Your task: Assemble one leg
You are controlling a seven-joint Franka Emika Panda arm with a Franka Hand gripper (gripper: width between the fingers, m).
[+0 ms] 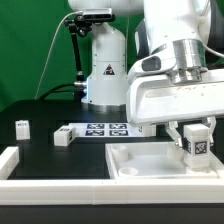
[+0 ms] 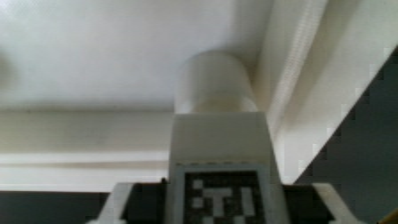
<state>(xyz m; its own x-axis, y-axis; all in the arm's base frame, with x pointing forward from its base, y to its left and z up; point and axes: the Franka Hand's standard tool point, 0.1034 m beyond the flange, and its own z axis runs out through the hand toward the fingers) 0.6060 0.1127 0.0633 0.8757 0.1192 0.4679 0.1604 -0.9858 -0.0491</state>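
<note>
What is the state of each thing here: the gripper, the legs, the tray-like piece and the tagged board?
gripper: shut on the held leg.
held leg: upright, at a corner of the tray-like piece; cannot tell if seated.
tray-like piece: flat on the table, hollow side up.
loose leg by the marker board: on the table, untouched.
farther loose leg: on the table, untouched.
marker board: flat on the table.

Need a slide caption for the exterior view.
Claw holds a tagged leg over the white tray-like piece; two loose legs lie near the marker board.
</note>
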